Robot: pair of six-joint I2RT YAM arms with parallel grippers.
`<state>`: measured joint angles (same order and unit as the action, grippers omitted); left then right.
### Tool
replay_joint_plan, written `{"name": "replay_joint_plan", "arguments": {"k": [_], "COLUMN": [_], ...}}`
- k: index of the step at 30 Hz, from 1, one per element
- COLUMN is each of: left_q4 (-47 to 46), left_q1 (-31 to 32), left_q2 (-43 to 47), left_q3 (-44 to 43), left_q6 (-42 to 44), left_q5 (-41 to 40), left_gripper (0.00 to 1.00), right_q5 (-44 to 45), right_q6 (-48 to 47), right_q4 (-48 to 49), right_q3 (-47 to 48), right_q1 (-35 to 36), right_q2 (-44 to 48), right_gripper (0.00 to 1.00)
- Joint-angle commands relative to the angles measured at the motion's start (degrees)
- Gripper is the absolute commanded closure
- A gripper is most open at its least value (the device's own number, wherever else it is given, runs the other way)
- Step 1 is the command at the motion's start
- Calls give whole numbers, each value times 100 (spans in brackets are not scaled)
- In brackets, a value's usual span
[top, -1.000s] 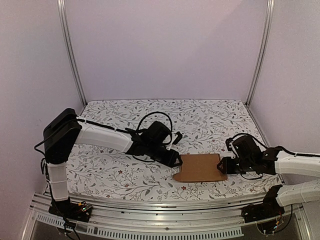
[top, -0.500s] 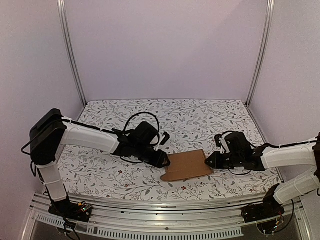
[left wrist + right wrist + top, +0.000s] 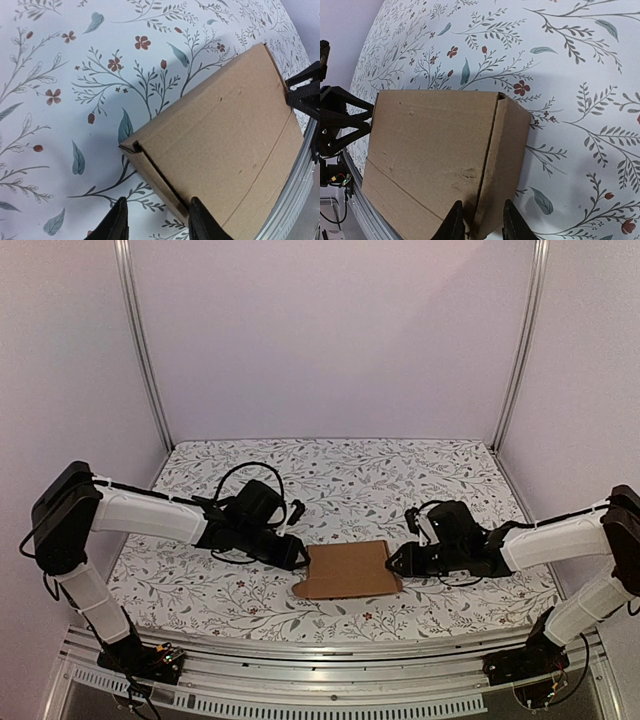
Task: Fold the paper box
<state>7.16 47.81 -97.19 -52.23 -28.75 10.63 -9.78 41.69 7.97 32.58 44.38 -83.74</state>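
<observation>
Floral cloth (image 3: 340,480): left gripper (image 3: 302,559) straddles the paper box (image 3: 345,570) at nine o'clock, right gripper (image 3: 394,565) at three o'clock, both narrowly parted. Whether either is actually pinching, can't tell.

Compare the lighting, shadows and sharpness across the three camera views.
Top external: soft, even, purplish light, with only a faint shadow around the paper box. Left wrist: the cardboard is sharp, and a soft grey shadow falls on the floral cloth beside it. Right wrist: a similar soft shadow beside the box, with no glare.
</observation>
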Motion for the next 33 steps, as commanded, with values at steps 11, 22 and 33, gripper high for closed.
{"name": "replay_joint_plan", "arguments": {"k": [11, 22, 33], "left_q4": [48, -615, -1024], "left_q1": [-176, -175, -176], "left_q2": [479, 607, 578], "left_q3": [286, 649, 718], "left_q6": [-343, -720, -821], "left_q5": [407, 769, 960], "left_gripper": [54, 48, 29], "right_q5": [182, 263, 222], "right_q6": [-562, -550, -522], "right_q4": [-776, -544, -415], "right_q3": [777, 679, 316], "right_q1": [-133, -201, -325], "right_q2": [-208, -718, -682], "right_gripper": [64, 75, 100]}}
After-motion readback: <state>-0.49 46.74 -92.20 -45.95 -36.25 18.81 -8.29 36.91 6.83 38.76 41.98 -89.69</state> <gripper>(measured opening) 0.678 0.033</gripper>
